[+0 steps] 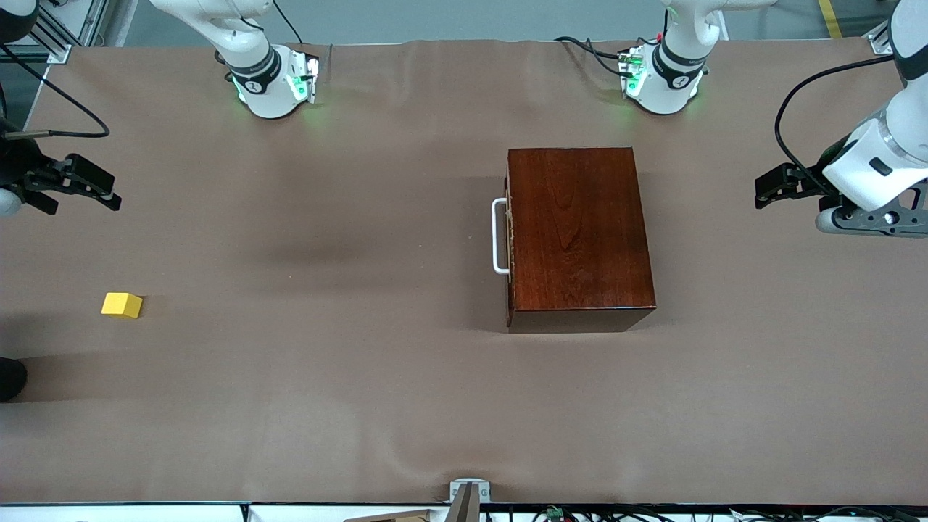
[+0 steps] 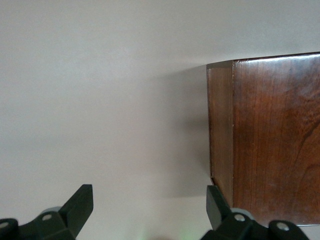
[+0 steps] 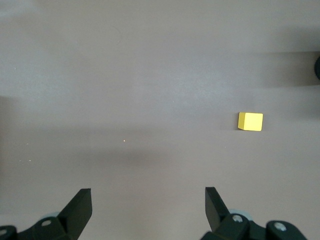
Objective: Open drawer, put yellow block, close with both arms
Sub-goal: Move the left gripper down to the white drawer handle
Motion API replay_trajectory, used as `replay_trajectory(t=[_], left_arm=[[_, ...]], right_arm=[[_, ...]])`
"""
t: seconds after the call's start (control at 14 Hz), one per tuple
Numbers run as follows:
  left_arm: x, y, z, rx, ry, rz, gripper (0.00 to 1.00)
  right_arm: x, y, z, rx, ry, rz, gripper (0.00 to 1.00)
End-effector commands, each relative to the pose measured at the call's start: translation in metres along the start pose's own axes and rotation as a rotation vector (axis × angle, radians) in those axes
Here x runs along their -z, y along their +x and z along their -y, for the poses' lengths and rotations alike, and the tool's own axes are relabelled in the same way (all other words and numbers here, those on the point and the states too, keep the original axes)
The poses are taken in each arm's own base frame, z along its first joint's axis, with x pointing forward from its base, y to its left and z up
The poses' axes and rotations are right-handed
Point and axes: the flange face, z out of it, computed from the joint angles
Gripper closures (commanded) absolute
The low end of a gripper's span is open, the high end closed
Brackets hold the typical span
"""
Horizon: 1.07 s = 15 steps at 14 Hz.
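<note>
The dark mahogany box (image 1: pixel 578 235) stands on the table, its drawer pushed in, with the white loop handle (image 1: pixel 499 236) facing the right arm's end. Part of the box shows in the left wrist view (image 2: pixel 270 140). The yellow block (image 1: pixel 122 305) lies on the table at the right arm's end, nearer the front camera; it also shows in the right wrist view (image 3: pixel 250 121). My left gripper (image 1: pixel 767 190) is open and empty, up in the air at the left arm's end, apart from the box. My right gripper (image 1: pixel 94 187) is open and empty, up in the air at the right arm's end.
The brown table cover (image 1: pixel 326 362) has slight wrinkles. The two white arm bases (image 1: pixel 272 87) (image 1: pixel 663 83) with green lights stand along the table's edge farthest from the front camera. A dark object (image 1: pixel 11 377) shows at the table's edge at the right arm's end.
</note>
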Motion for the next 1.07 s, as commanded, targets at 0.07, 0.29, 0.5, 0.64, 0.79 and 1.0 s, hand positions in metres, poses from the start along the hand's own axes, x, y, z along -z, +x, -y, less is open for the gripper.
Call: replay_trajectory(t=[0.07, 0.29, 0.5, 0.64, 0.79, 1.0], left_arm=[[0.002, 0.0, 0.0, -0.008, 0.015, -0.006, 0.0], [0.002, 0.003, -0.003, -0.012, 0.013, -0.008, 0.0], [0.002, 0.016, -0.019, -0.035, 0.014, -0.016, 0.0], [-0.006, 0.026, -0.054, 0.031, 0.016, -0.008, 0.0], [-0.017, 0.028, -0.093, 0.094, 0.02, 0.007, 0.0], [-0.036, 0.02, -0.176, 0.134, 0.047, 0.025, 0.0]], right_arm=[[0.003, 0.003, 0.007, -0.004, 0.012, 0.0, 0.0], [0.003, 0.003, 0.008, -0.002, 0.012, -0.002, 0.0], [0.003, 0.003, 0.008, -0.002, 0.012, -0.002, 0.0], [0.003, 0.003, 0.008, -0.002, 0.012, -0.002, 0.0], [0.003, 0.003, 0.007, -0.002, 0.011, 0.0, 0.0], [0.002, 0.003, 0.007, -0.002, 0.009, 0.003, 0.0]])
